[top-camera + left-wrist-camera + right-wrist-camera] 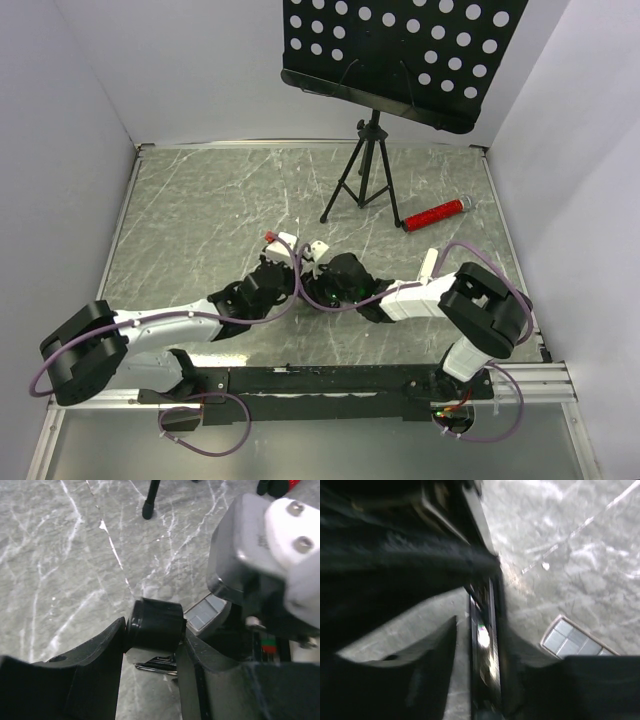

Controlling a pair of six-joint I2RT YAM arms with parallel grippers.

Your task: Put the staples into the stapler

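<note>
My L gripper [152, 635] clenches the stapler [157, 620] by its black end, mid counter [60, 570], to steady it, while my R gripper [483, 627] straddles the open rail [481, 597], released w/ a gap showing; staples [484, 639] prob. the shiny strip in that rail.

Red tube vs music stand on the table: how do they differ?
Pose: the red tube lies flat; the music stand stands upright on its tripod. Colour: the tube is red with a silvery end; the stand is all black. Size: the stand is far bigger. Both rest on the table.
</note>
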